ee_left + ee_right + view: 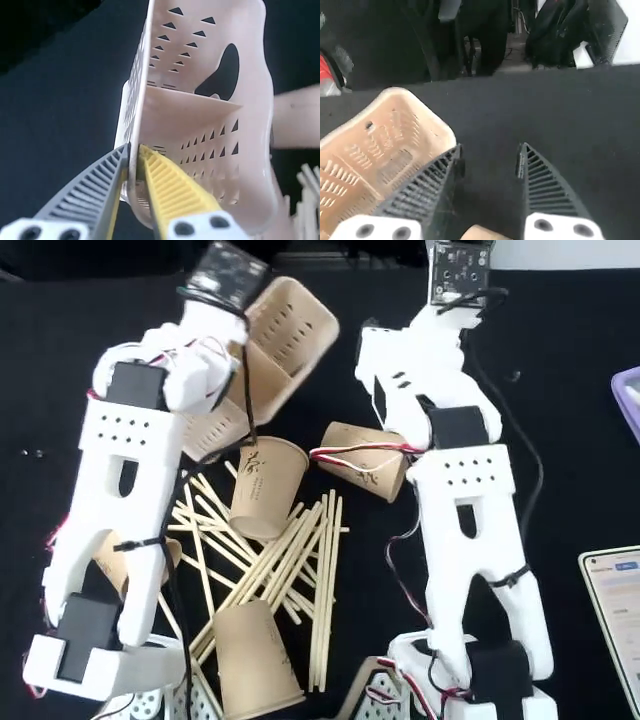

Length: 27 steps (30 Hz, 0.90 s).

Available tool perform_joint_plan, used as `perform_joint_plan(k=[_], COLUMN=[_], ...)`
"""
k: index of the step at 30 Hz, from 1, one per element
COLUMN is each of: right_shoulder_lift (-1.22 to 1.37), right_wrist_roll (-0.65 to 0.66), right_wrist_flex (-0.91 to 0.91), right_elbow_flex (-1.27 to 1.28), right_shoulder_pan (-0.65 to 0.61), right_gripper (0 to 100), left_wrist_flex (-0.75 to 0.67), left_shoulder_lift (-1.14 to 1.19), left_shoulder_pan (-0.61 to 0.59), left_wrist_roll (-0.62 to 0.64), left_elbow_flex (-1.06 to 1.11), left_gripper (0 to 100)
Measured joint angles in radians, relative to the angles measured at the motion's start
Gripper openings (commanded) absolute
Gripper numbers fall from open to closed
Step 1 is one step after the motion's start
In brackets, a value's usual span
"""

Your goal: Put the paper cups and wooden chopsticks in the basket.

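At the basket's rim, your left gripper is pinched closed on the thin plastic wall, one jaw inside and one outside. The basket sits tipped rather than flat, and I can't tell if it's off the black table or leaning on it. Your right gripper is just beside the basket with its jaws partly open and nothing between them. Nothing's in the basket from what I can see. The paper cups lie just on the near side of it, one on its side by the right arm with a wire draped over it, another half under the left arm. The wooden chopsticks are a loose criss-crossed heap a bit farther from the basket, with cups resting on them. Handling-wise, I'd guess the cups are super light and crush easily, so go gentle and pinch the rim wall, one jaw inside the mouth, instead of squeezing the body. The chopsticks look stiff, thin and prone to rolling. Grab one near its middle where it pokes clear of the heap, or it'll likely pivot and drag its neighbours. The basket looks light and a bit flexy, so it may swing on that rim hold.
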Motion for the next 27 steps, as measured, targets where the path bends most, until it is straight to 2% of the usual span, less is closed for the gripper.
perform_joint_plan(k=[2,5,8,14,23,27], right_shoulder_lift=[0.000,0.000,0.002,-0.011,-0.011,0.012], right_wrist_roll=[0.002,0.084,0.166,0.183,0.193,0.193], right_wrist_flex=[0.000,0.000,0.000,-0.009,-0.311,-0.370], right_elbow_flex=[0.002,0.017,0.063,0.101,0.292,0.301], right_shoulder_pan=[0.040,0.060,0.017,-0.040,-0.040,-0.040], right_gripper=[18.1,18.1,18.2,18.1,18.0,17.9], left_wrist_flex=[-0.002,-0.002,-0.002,0.005,0.005,0.005], left_shoulder_lift=[0.000,0.000,0.000,0.000,0.000,0.000], left_shoulder_pan=[0.006,0.012,0.037,0.107,0.140,0.140], left_wrist_roll=[-0.052,-0.078,-0.091,-0.095,-0.095,-0.095], left_elbow_flex=[0.000,0.000,0.006,0.038,0.038,0.038], left_gripper=[3,3,3,3,3,3])
